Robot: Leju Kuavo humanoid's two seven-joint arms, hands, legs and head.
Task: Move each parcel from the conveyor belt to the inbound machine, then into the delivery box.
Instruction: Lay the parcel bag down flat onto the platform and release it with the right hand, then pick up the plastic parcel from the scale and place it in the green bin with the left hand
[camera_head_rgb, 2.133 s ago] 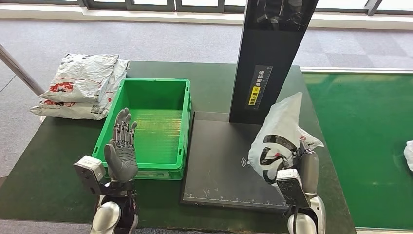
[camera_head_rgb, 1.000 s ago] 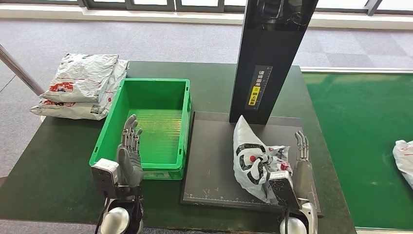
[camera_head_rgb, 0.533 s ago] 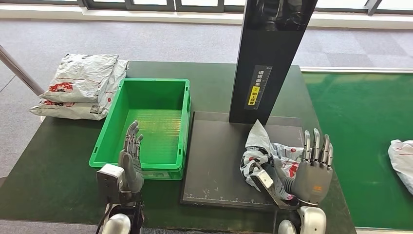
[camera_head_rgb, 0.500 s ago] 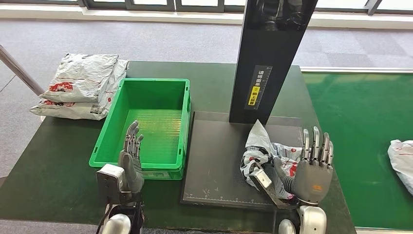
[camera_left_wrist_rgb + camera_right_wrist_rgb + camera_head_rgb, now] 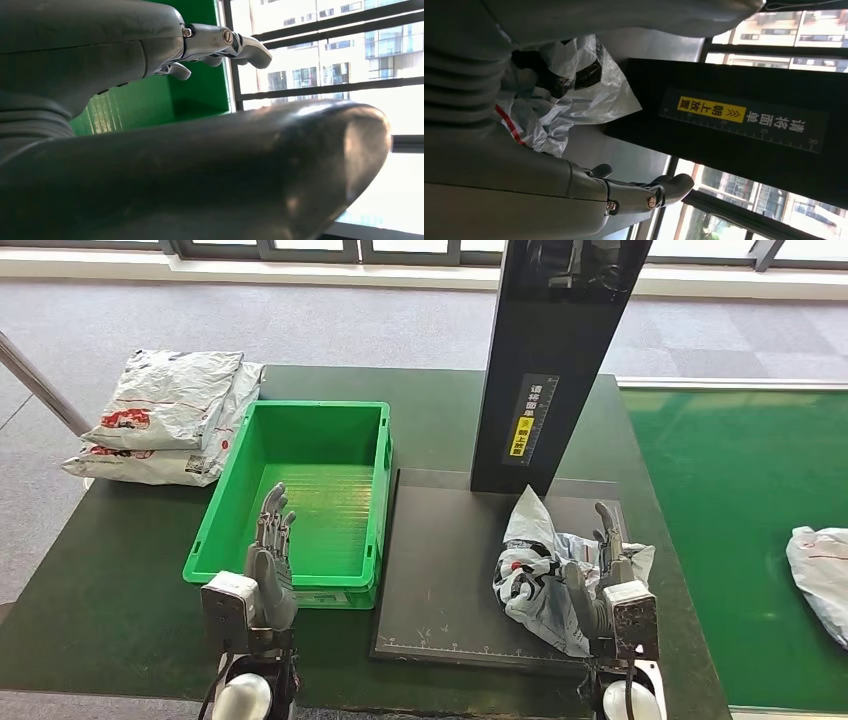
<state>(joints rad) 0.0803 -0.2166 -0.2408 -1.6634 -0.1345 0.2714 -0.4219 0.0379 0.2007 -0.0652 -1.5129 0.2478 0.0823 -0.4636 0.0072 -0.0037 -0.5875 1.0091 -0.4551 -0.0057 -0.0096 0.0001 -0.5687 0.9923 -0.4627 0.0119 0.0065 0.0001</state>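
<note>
While the parcel (image 5: 540,575) lies on the scanner plate (image 5: 440,570) by its right edge, keep your right hand (image 5: 603,575) spread, empty, then lift away cleanly.

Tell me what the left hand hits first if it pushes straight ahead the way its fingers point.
Probably nothing close by: the left hand points up and forward over the green box's near rim, so it would pass above the far wall, towards the windows. Depth is unclear.

The crumpled white plastic parcel (image 5: 545,575) lies on the flat dark scanner plate (image 5: 440,570), right of the green plastic crate (image 5: 372,540).
</note>
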